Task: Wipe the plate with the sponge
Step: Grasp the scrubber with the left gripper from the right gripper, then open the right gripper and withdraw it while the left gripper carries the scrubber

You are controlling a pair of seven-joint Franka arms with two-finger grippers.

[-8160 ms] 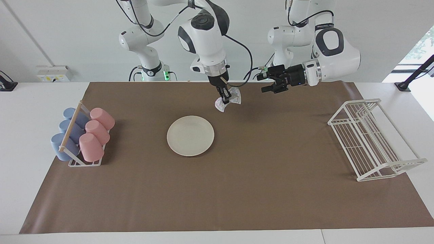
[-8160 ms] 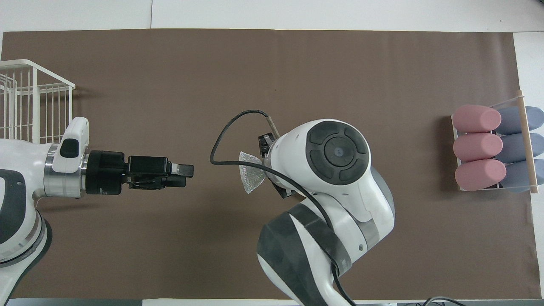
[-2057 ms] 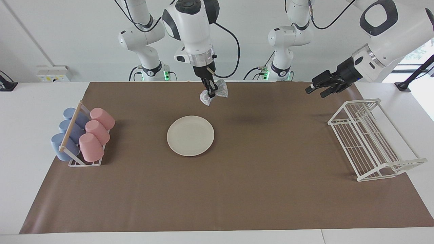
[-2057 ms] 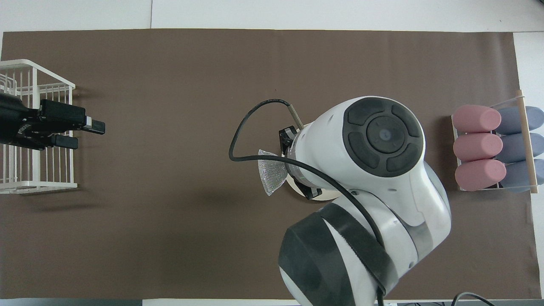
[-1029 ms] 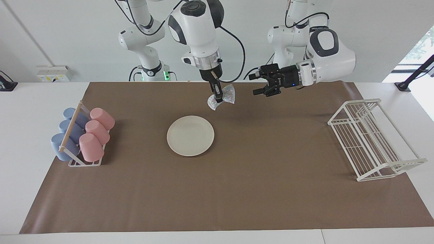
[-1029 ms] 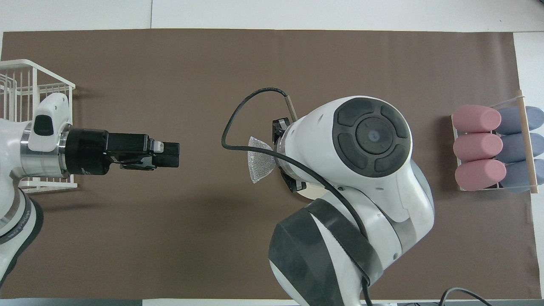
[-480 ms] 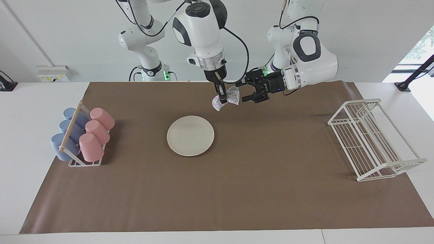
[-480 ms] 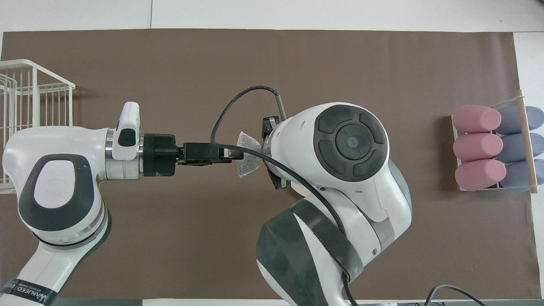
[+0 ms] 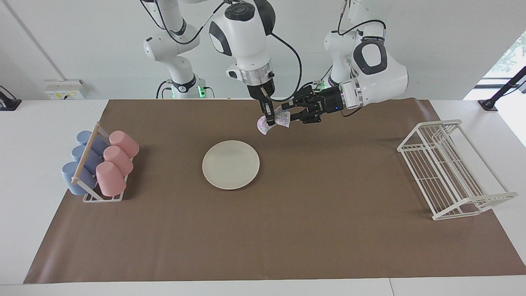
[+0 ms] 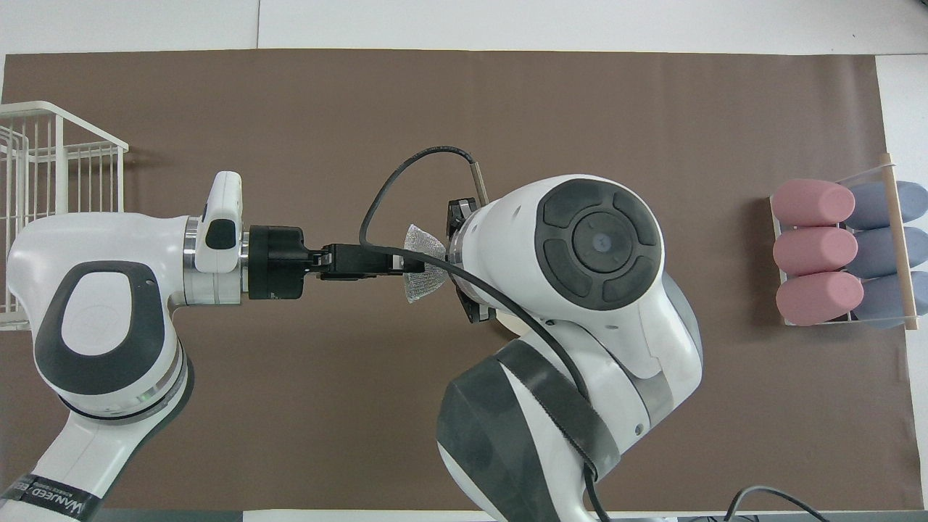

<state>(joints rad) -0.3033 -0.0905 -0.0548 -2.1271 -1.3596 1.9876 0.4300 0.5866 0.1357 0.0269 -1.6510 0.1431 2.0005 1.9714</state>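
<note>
We see a white worktop point(image 9: 24, 172) covered almost from end to end by a brown mat point(image 9: 287, 230), with a plain pale wall rising at the robots' end of the room. The plate point(image 9: 231, 164) lies flat on the mat near the middle, somewhat toward the right arm's end, with bare mat all round it. At the right arm's end of the mat stands a cup rack point(image 9: 100, 164) holding pink cups point(image 9: 113, 162) and blue cups point(image 9: 84, 162) on their sides. At the left arm's end a white wire rack point(image 9: 450, 168) straddles the mat's edge. Between plate and wire rack the mat is open, and the whole strip farthest from the robots is open too.

Our right gripper point(image 9: 269, 117) hangs pointing down over the mat nearer the robots than the plate, its jaws clenched on the sponge point(image 9: 274, 120), which droops in the air, clear of plate and mat. Our left gripper point(image 9: 292, 112) reaches in level from the left arm's end and meets the free edge of the sponge; we take its jaws to be closing on that edge, but we cannot tell whether they grip it. In the overhead view the right arm's bulk hides the plate, and the sponge point(image 10: 424, 272) shows between the left gripper point(image 10: 406, 262) and the right arm's wrist.
</note>
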